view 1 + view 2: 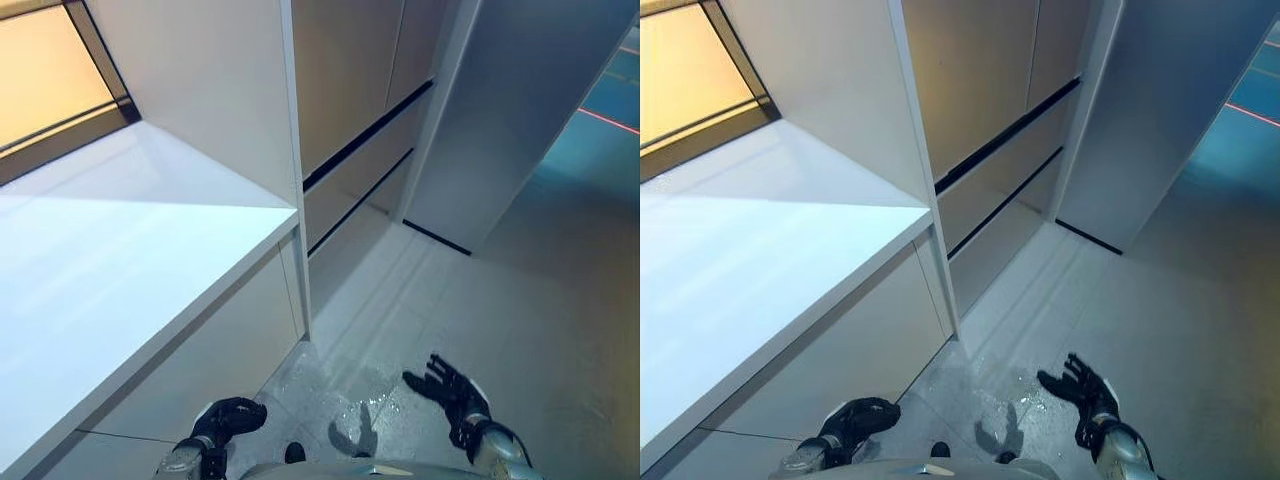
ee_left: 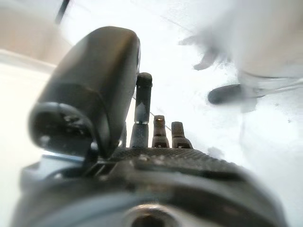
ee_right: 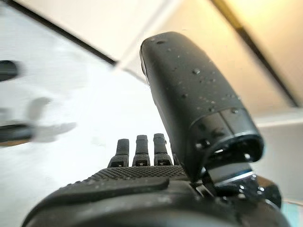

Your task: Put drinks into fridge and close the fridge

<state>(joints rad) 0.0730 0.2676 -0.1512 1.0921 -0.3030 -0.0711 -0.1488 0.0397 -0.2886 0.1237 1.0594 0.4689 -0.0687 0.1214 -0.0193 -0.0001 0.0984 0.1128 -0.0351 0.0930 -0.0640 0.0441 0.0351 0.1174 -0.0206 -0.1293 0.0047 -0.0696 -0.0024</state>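
We see no drink in any view, and neither hand carries one. We cannot pick out a fridge for certain either: ahead of us stand tall pale cabinet fronts [image 1: 350, 90] split by dark horizontal gaps, with a broad white panel [image 1: 520, 110] angled beside them on the right, and we cannot tell whether that panel is a fridge door.

Our left hand [image 1: 232, 415] hangs low at the lower left, just beside the base of the white counter [image 1: 120, 260], over the pale floor [image 1: 560, 300]. In the head views its fingers look loosely bent and turned downward; in its own wrist view the fingers [image 2: 160, 135] run out fairly straight past the thumb, with nothing between them. We read it as relaxed and empty.

Our right hand [image 1: 452, 388] is held low at the lower right, well apart from the left hand and from the cabinets. Its fingers are spread and point toward the cabinet side, palm turned down over the floor. In the right wrist view the fingers [image 3: 142, 150] stand in a straight row beside the thumb, which carries small water droplets, and nothing is grasped.

Between the two hands the floor shows a wet, glistening patch [image 1: 345, 400].
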